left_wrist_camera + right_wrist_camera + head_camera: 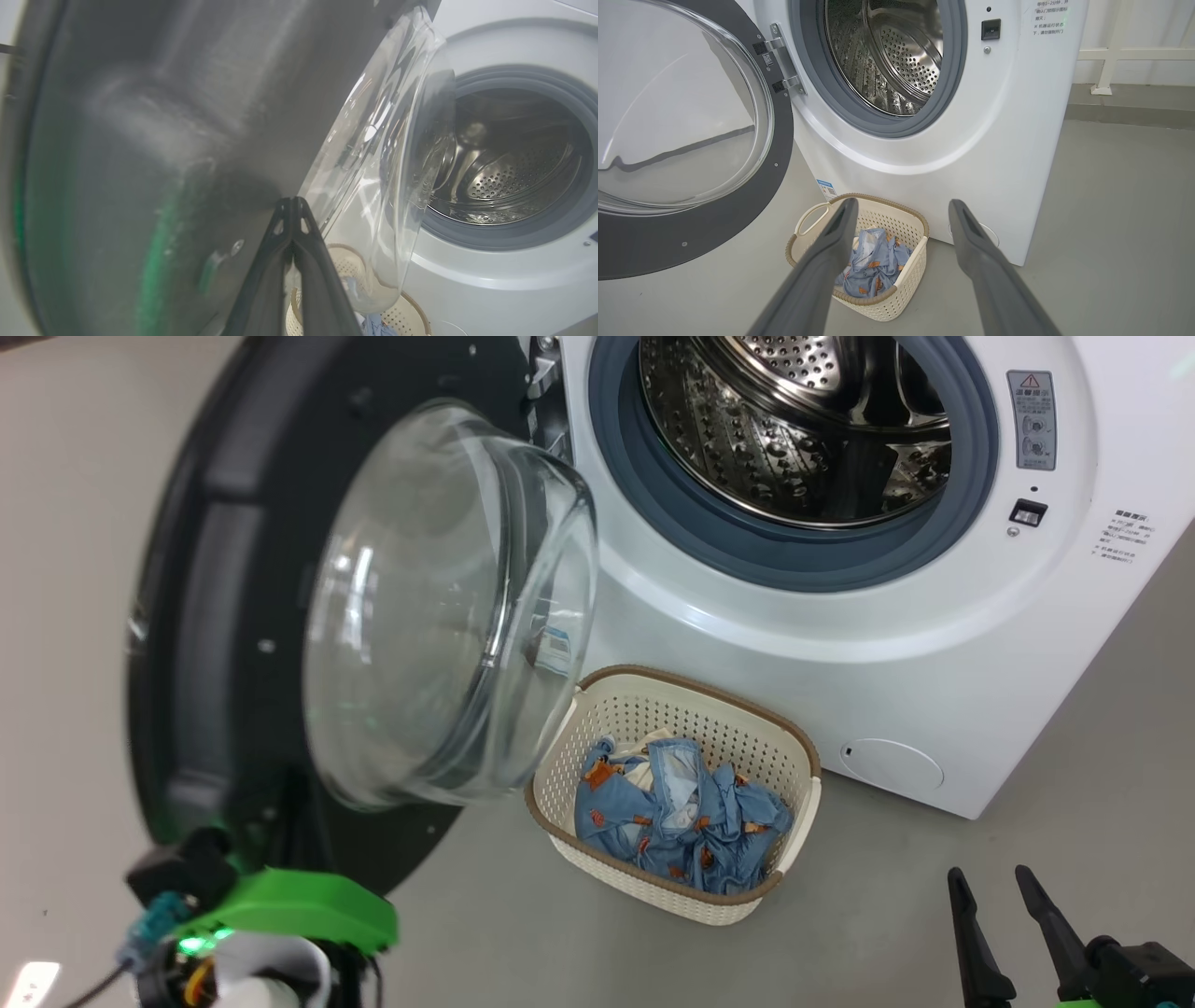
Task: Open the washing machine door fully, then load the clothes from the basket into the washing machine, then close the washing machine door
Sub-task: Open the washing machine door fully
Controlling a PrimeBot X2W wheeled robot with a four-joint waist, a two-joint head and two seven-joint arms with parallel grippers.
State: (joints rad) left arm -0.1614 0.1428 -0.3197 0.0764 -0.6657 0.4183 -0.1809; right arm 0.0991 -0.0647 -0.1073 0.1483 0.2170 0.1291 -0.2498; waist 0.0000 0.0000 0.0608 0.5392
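The washing machine stands with its steel drum exposed. Its door is swung out to the left, black ring and glass bowl facing me. In the left wrist view my left gripper is shut on nothing, its tips against the door's black inner face. The cream basket sits on the floor below the opening and holds the blue printed clothes. My right gripper hangs open at the lower right, apart from the basket. In the right wrist view that gripper points at the basket and clothes.
A small round white flap sits low on the machine's front, a latch slot right of the opening. Grey floor spreads in front and to the right. A white railing and a low step lie beyond the machine's right side.
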